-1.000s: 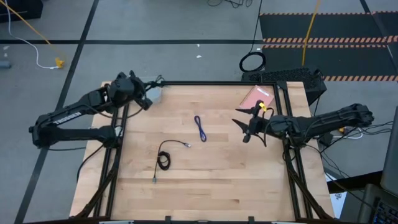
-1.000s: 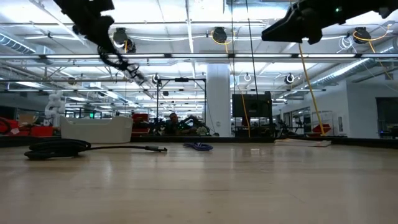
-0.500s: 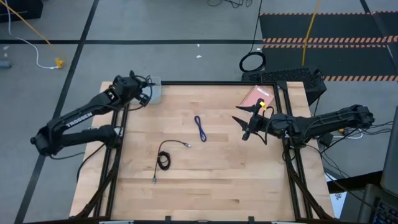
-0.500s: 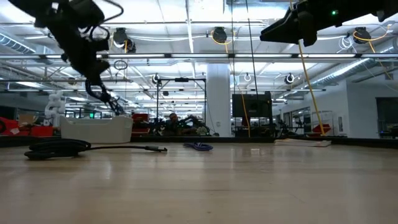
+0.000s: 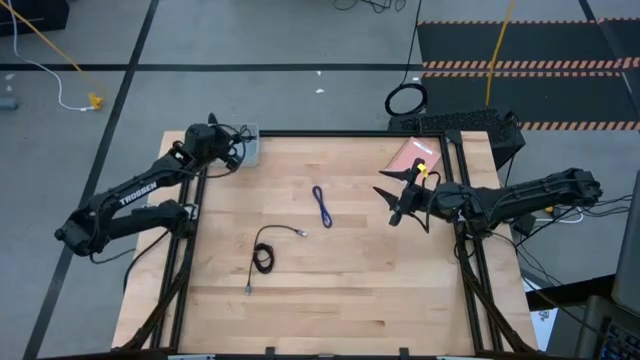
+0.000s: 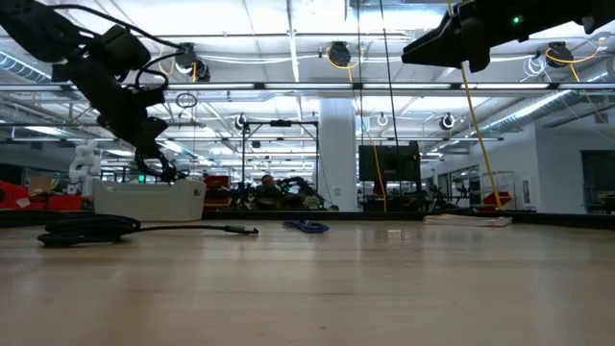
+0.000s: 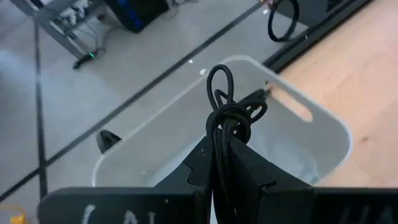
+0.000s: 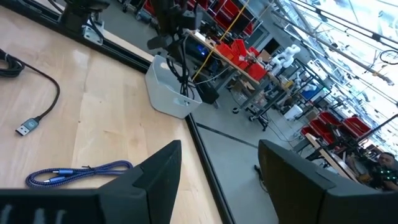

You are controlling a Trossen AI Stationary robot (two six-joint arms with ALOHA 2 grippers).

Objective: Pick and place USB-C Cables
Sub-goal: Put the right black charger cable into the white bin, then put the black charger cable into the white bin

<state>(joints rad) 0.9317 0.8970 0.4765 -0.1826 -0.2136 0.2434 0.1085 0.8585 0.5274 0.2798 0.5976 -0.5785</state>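
Dangling over the white bin (image 7: 323,134), a black cable (image 7: 229,115) sits clamped in the left end effector (image 7: 227,163).

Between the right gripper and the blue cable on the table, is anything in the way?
No. In the high view only bare table separates the open right gripper from the blue-purple cable.

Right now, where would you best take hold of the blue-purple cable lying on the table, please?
Probably at the middle of the blue-purple cable, from straight above. It lies flat as a narrow folded bundle, so fingers should close across its short width. The right end effector, open, is nearest.
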